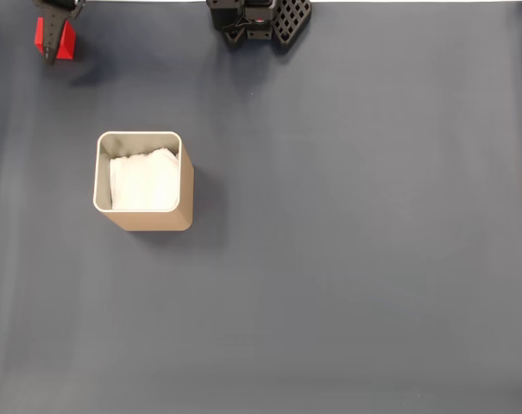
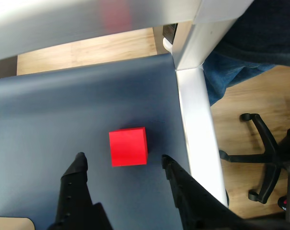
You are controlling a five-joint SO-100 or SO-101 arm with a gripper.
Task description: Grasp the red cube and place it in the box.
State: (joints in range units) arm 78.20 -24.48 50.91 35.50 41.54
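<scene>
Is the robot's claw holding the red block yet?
No, nothing is held. In the wrist view the gripper is open, its two fingers either side of the red cube with gaps showing, and the cube sits on the dark mat.

Office — swivel chair base (image 2: 264,158), wood floor (image 2: 245,100).

Red cube (image 2: 128,146) between the spread jaws, well apart from the box (image 1: 143,181) in the fixed view.
</scene>
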